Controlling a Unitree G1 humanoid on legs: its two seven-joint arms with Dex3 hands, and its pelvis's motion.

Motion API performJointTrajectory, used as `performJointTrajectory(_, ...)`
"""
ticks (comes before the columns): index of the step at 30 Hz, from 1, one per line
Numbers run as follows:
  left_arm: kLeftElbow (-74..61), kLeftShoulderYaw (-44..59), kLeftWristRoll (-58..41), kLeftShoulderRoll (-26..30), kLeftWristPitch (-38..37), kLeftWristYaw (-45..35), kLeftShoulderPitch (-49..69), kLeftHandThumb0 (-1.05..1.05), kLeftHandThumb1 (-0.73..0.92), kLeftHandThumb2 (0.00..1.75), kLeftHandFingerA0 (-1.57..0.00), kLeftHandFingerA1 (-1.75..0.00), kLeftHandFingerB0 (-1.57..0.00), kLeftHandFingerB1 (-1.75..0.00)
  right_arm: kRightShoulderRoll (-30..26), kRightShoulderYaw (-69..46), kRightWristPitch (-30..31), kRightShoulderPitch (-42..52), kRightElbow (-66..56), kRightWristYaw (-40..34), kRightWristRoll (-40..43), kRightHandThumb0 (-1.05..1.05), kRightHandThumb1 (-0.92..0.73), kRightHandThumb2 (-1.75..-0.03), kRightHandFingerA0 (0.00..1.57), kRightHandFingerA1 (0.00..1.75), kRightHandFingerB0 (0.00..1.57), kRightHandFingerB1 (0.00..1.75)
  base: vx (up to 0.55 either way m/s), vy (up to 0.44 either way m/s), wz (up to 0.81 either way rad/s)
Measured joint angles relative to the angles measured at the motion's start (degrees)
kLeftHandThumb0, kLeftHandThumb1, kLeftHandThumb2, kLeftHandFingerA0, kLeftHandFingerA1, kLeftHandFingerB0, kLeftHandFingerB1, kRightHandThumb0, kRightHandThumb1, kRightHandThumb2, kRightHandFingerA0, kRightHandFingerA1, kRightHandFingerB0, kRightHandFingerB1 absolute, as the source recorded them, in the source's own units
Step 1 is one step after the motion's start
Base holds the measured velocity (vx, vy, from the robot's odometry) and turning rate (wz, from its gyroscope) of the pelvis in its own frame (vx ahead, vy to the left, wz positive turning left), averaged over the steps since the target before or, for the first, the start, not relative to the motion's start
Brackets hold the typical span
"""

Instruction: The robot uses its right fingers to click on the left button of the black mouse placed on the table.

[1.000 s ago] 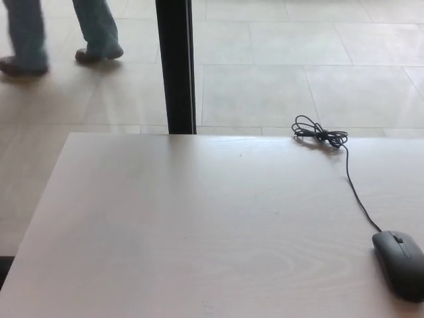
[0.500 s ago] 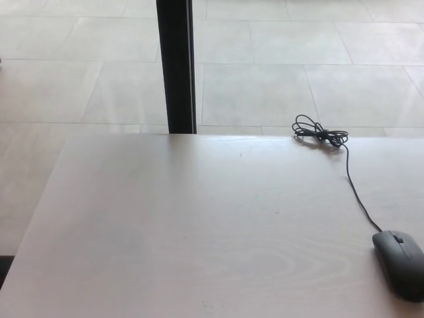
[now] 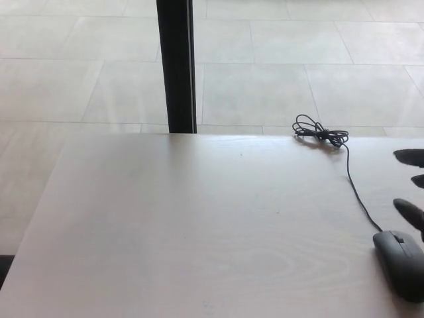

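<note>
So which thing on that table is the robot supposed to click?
Look at the pale wooden table, then its near right corner. There lies the black mouse, the only solid dark lump, with a thin cable running back to a coiled bundle at the far edge.

The right hand (image 3: 412, 189) is cut off by the right edge — only fingertips show. The black mouse (image 3: 401, 264) too — its right side is clipped.

Mouse (image 3: 400, 264) on table (image 3: 199, 225), far right edge.
</note>
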Motion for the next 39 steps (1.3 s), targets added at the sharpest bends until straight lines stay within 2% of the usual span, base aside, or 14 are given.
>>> performJointTrajectory(2,0.0,-0.06,-0.06,0.0,0.0,0.01,0.0,-0.69,0.57,0.58,-0.86,-0.71,-0.59,-0.49,-0.41,1.59,-0.18,0.0,0.49,-0.08,-1.31,-0.58,-0.72,-0.62,0.38,0.48,0.4,0.35,0.0,0.0,0.0)
performJointTrajectory(14,0.0,-0.61,-0.14,0.0,0.0,0.03,0.0,-0.73,0.57,0.58,-0.82,-0.66,-0.55,-0.49,-6.06,10.18,-1.21,-0.2,2.52,-1.7,-10.92,-0.6,-0.76,-0.63,0.38,0.47,0.44,0.36,0.0,0.0,0.0)
performJointTrajectory(15,0.0,-0.63,-0.14,0.0,0.0,0.03,0.0,-0.72,0.55,0.57,-0.83,-0.66,-0.57,-0.48,-6.44,10.67,-1.33,-0.25,2.55,-1.83,-11.58,-0.67,-0.64,-1.0,0.32,0.56,0.39,0.52,0.0,0.0,0.0)
performJointTrajectory(16,0.0,-0.63,-0.16,0.0,0.0,0.03,-0.01,-0.71,0.56,0.57,-0.82,-0.67,-0.55,-0.49,-6.9,11.23,-1.49,-0.31,2.6,-2.01,-12.4,-0.61,-0.79,-0.64,0.36,0.47,0.42,0.35,0.0,0.0,0.0)
performJointTrajectory(26,0.0,-0.7,-0.22,0.01,0.0,0.04,-0.15,-0.7,0.57,0.58,-0.8,-0.65,-0.58,-0.49,-10.58,17.01,-3.42,-2.0,3.23,-4.08,-20.18,-0.61,-0.79,-0.64,0.35,0.48,0.41,0.35,0.0,0.0,0.0)
performJointTrajectory(27,0.0,-0.71,-0.23,0.01,0.0,0.04,-0.16,-0.7,0.44,0.87,-0.75,-0.7,-0.53,-0.6,-10.73,17.51,-3.67,-2.05,3.29,-4.27,-20.97,-0.61,-0.8,-0.64,0.37,0.48,0.42,0.35,0.0,0.0,0.0)
performJointTrajectory(28,0.0,-0.71,-0.24,0.01,0.0,0.04,-0.15,-0.68,0.57,0.57,-0.8,-0.64,-0.58,-0.49,-10.87,18.0,-3.96,-2.07,3.38,-4.55,-21.8,-0.61,-0.8,-0.64,0.36,0.47,0.41,0.35,0.0,0.0,0.0)
performJointTrajectory(30,0.0,-0.53,-0.36,0.01,0.0,0.01,-0.08,-0.66,0.43,0.87,-0.82,-0.79,-0.56,-0.63,-11.14,18.89,-4.47,-2.13,3.57,-5.02,-23.17,-0.61,-0.79,-0.64,0.36,0.47,0.41,0.35,0.0,0.0,0.0)
performJointTrajectory(32,0.0,0.03,-0.77,0.05,0.0,-0.09,-0.04,-0.66,0.55,0.57,-0.87,-0.71,-0.59,-0.51,-11.36,19.81,-5.17,-2.15,3.94,-5.7,-24.82,-0.61,-0.79,-0.64,0.36,0.47,0.42,0.35,0.0,0.0,0.0)
performJointTrajectory(33,0.01,0.11,-0.86,0.09,0.0,-0.09,-0.02,-0.66,0.57,0.57,-0.78,-0.66,-0.57,-0.51,-11.43,20.09,-5.53,-2.15,4.17,-6.01,-25.58,-0.66,-0.65,-1.01,0.24,0.53,0.36,0.52,0.0,0.0,0.0)
performJointTrajectory(35,0.0,0.28,-1.14,0.37,-0.01,-0.14,0.08,-0.67,0.43,0.86,-0.72,-0.71,-0.52,-0.61,-11.55,20.27,-6.47,-2.15,4.76,-6.29,-26.97,-0.65,-0.65,-1.0,0.23,0.53,0.36,0.52,0.0,0.0,0.0)
performJointTrajectory(36,0.0,0.33,-1.23,0.55,-0.01,-0.17,0.1,-0.66,0.57,0.57,-0.83,-0.66,-0.55,-0.51,-11.55,20.27,-6.77,-2.15,4.9,-6.31,-27.35,-0.62,-0.78,-0.65,0.32,0.45,0.41,0.35,0.0,0.0,0.0)
performJointTrajectory(38,-0.01,0.37,-1.39,0.92,-0.02,-0.18,0.1,-0.67,0.57,0.58,-0.85,-0.7,-0.57,-0.5,-11.55,20.27,-7.4,-2.15,5.55,-6.5,-28.22,-0.64,-0.78,-0.65,0.33,0.46,0.42,0.36,0.0,0.0,0.0)
performJointTrajectory(39,-0.02,0.38,-1.45,1.07,-0.02,-0.18,0.12,-0.68,0.57,0.58,-0.88,-0.72,-0.56,-0.51,-11.54,20.27,-7.84,-2.15,6.19,-6.7,-28.68,-0.64,-0.65,-1.01,0.25,0.54,0.38,0.53,0.0,0.0,0.0)
